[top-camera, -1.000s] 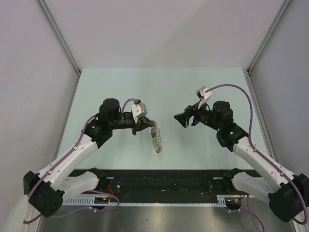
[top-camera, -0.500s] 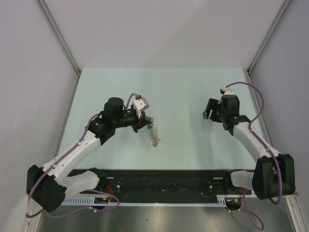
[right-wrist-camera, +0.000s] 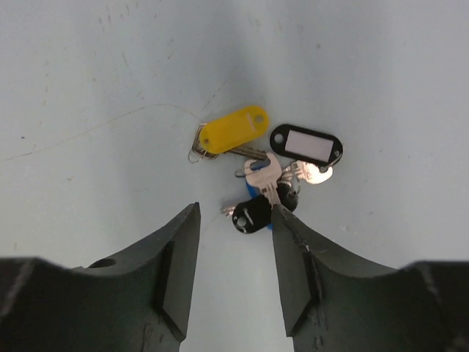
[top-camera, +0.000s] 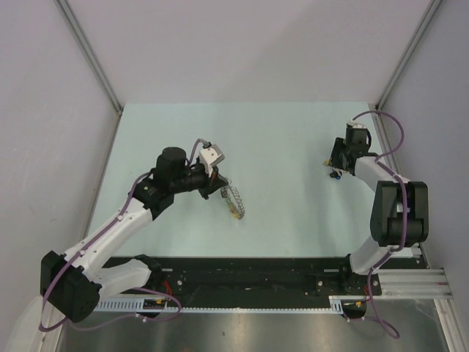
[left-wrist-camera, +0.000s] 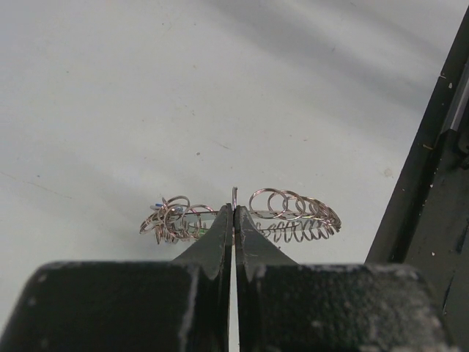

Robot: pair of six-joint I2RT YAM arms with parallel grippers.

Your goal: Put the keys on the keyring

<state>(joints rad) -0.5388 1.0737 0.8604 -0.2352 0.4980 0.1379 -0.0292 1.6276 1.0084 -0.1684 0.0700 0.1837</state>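
My left gripper (top-camera: 222,188) is shut on the keyring (top-camera: 235,202), a silver ring strung with small wire loops that hangs left of the table's middle. In the left wrist view the fingertips (left-wrist-camera: 223,220) pinch the keyring (left-wrist-camera: 300,218) at its near edge, gripper (left-wrist-camera: 234,210) shut tight. The keys (right-wrist-camera: 265,176) lie in a small heap on the table at the far right, with a yellow tag (right-wrist-camera: 233,130), a black tag (right-wrist-camera: 306,144) and a black key head (right-wrist-camera: 251,213). My right gripper (right-wrist-camera: 235,208) hovers open just short of them, its right finger beside the black head. From above, the right gripper (top-camera: 338,163) sits over the keys (top-camera: 333,175).
The pale green table (top-camera: 278,139) is boxed in by grey walls with metal posts at the back corners. A black rail (top-camera: 242,275) runs along the near edge and shows at the right of the left wrist view (left-wrist-camera: 432,183).
The right arm has swung from the table's middle out to the far right, over the keys, and its jaws have narrowed. The left gripper has shifted slightly, still holding the keyring.
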